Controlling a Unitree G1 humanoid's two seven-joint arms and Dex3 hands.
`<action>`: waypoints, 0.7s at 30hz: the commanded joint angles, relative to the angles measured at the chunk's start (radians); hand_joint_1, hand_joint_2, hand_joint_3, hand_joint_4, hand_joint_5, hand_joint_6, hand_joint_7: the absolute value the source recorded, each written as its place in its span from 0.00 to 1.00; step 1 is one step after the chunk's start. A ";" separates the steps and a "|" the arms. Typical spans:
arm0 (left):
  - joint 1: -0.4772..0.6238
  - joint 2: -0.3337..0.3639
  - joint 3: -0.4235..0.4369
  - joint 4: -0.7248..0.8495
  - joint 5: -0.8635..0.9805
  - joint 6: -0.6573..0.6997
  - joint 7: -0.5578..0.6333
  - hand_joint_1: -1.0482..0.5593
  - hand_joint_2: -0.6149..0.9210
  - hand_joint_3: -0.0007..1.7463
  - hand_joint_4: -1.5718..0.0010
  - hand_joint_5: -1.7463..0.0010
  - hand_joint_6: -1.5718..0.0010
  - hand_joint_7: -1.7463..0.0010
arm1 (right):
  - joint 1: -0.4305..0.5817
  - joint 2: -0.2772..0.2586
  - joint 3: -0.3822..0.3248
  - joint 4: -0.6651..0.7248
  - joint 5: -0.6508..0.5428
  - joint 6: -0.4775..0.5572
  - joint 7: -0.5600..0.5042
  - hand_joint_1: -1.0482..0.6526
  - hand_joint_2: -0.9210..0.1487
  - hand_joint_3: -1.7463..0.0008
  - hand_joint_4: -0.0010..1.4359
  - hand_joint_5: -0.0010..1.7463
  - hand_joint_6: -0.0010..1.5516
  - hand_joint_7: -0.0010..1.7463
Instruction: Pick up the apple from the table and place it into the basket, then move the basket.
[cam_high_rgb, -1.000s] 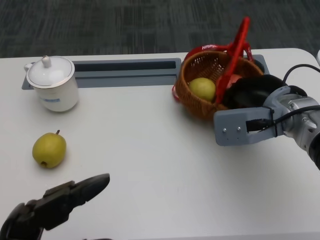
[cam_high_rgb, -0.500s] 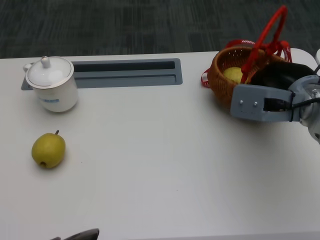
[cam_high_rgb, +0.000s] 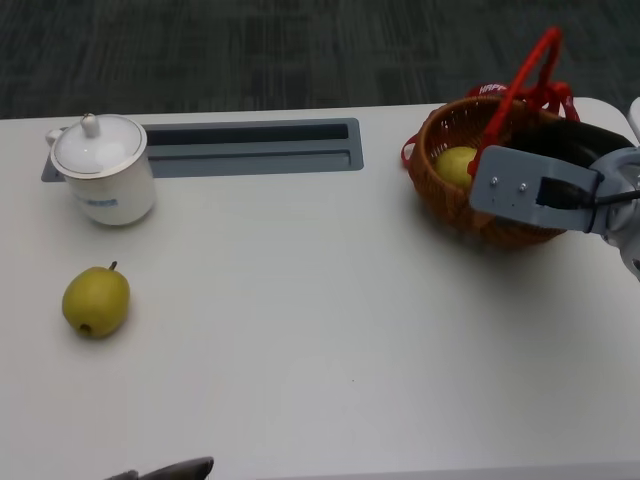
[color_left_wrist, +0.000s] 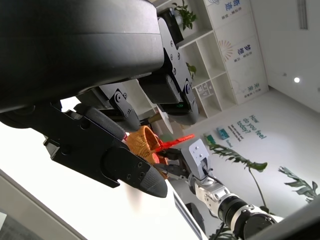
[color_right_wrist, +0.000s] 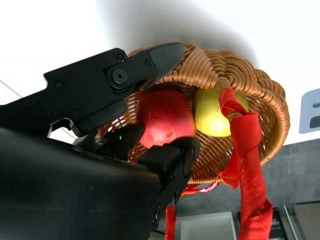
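head view: right hand (cam_high_rgb: 560, 165) has just released the apple into the basket (cam_high_rgb: 450, 205); apple-placing step finishing, pulling back comes next. the basket has shifted right since a second ago. left wrist view: left hand (color_left_wrist: 115, 145) empty, fingers apart. right wrist view: apple (color_right_wrist: 165, 119) lies inside the basket beside a yellow fruit (color_right_wrist: 215, 116).

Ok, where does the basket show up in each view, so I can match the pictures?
Head view: basket at the table's far right, with the right hand at its rim.
Left wrist view: basket small, mid-picture, beyond the left hand.
Right wrist view: basket fills the middle, close up, fruit inside.
Shared landmark: its red handle, also seen at and.
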 joint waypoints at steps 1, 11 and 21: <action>-0.030 0.016 -0.006 0.019 -0.014 0.015 -0.017 0.47 0.87 0.00 0.43 0.99 0.50 1.00 | -0.005 -0.002 -0.004 -0.005 0.008 -0.013 0.023 0.05 0.14 1.00 0.17 0.00 0.16 0.00; -0.172 -0.010 -0.024 0.061 -0.001 0.042 -0.021 0.45 0.88 0.00 0.41 0.99 0.48 0.99 | -0.023 -0.054 -0.006 -0.011 0.008 -0.057 0.056 0.03 0.10 1.00 0.15 0.00 0.13 0.00; -0.336 0.003 -0.010 0.140 -0.001 0.064 -0.033 0.44 0.88 0.00 0.42 1.00 0.49 1.00 | -0.009 -0.157 -0.025 -0.031 0.032 -0.214 0.003 0.12 0.14 1.00 0.24 0.02 0.20 0.02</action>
